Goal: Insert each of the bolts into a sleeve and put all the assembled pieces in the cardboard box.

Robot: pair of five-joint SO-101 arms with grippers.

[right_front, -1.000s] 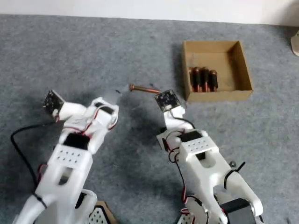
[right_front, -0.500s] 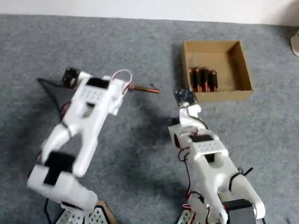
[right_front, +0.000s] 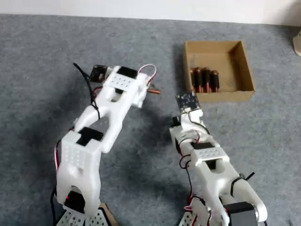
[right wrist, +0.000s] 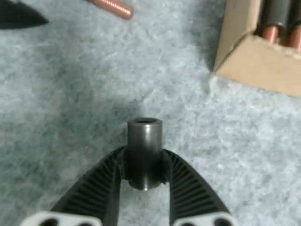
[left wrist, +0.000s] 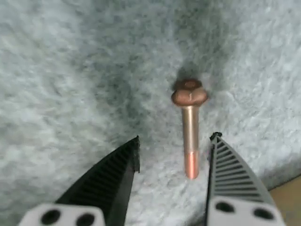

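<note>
A copper bolt (left wrist: 190, 127) lies on the grey carpet, its hex head pointing away from my left gripper (left wrist: 176, 138). That gripper is open, just above the carpet, with the bolt's threaded end between its black fingers, nearer one finger (left wrist: 225, 165). From above, the left arm (right_front: 120, 89) covers most of the bolt (right_front: 154, 91). My right gripper (right wrist: 143, 157) is shut on a black sleeve (right wrist: 144, 146), held with its open bore facing outward. The cardboard box (right_front: 240, 56) at the back right holds four assembled pieces (right_front: 204, 80).
The right arm (right_front: 200, 146) stands just in front of the box's near left corner (right wrist: 254, 54). The bolt's end (right wrist: 113, 7) and a finger of the left gripper (right wrist: 19, 14) lie beyond the sleeve. Open carpet lies left and front of the arms.
The left arm has come down and to the right, from higher at the left to over the bolt. The right arm has shifted slightly right, still holding the sleeve.
</note>
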